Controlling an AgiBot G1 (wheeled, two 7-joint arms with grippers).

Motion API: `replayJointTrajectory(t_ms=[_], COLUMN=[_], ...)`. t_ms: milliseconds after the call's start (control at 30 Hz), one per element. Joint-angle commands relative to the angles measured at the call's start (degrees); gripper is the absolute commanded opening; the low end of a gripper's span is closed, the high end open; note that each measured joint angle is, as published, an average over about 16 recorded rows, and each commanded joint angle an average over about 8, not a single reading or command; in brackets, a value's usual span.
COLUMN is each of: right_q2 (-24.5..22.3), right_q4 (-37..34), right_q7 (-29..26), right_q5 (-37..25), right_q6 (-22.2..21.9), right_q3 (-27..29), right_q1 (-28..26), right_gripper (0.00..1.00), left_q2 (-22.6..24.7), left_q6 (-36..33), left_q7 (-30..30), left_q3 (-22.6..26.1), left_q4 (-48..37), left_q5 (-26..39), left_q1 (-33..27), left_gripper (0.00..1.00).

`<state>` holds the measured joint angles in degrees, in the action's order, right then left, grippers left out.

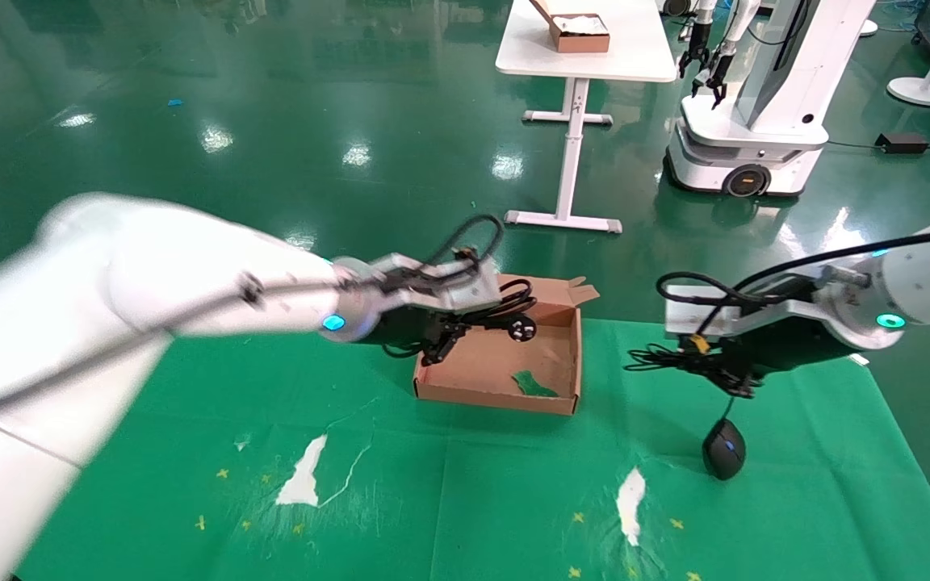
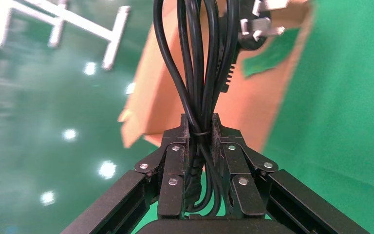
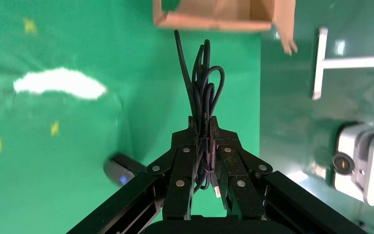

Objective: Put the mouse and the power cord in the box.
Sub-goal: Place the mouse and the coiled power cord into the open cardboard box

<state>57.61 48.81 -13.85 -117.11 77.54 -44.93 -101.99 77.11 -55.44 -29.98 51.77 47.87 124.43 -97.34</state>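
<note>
The left gripper (image 2: 200, 127) pinches the thick black bundled power cord (image 2: 199, 63) in its jaws above the shallow brown cardboard box (image 1: 505, 367) — plug dangling inside. The right gripper (image 3: 203, 127), jaws clamped on the thin cable, dangles the small black oval mouse (image 1: 724, 449) beside the box.

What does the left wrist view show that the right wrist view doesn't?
The left wrist view shows the left end effector clamped on the looped power cord, its plug over the box.
The right wrist view shows the right end effector clamped on the mouse's bundled thin cable, with the mouse dangling below.
Both show the box and green mat.
</note>
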Motion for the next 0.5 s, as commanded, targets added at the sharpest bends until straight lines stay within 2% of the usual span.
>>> replayJointTrajectory(t_ms=[33,267,300,500], right_q2=[-0.8,-3.9,-4.2,-5.8], right_q4=[2.9,11.4,12.4,16.2], right_q7=[-1.8,-7.0,-7.5,-10.0], right_q5=[-0.9,-1.3,-1.3,-1.1], right_q6=[1.2,3.9,4.1,4.7], right_q3=[-0.4,-0.2,-0.2,0.2], right_q1=[0.0,1.3,1.4,2.7], right_gripper=[0.00,0.00,0.00,0.00], left_q2=[1.7,2.0,2.0,1.9], left_q6=[4.7,14.7,15.6,19.4], left_q7=[-1.4,-9.2,-10.1,-14.5], left_q3=[2.8,15.8,17.2,23.8], left_q4=[0.0,2.3,2.4,2.8], left_q5=[2.0,4.3,4.4,3.8], left_q1=[1.1,1.5,1.3,-0.3], left_gripper=[0.00,0.00,0.02,0.76])
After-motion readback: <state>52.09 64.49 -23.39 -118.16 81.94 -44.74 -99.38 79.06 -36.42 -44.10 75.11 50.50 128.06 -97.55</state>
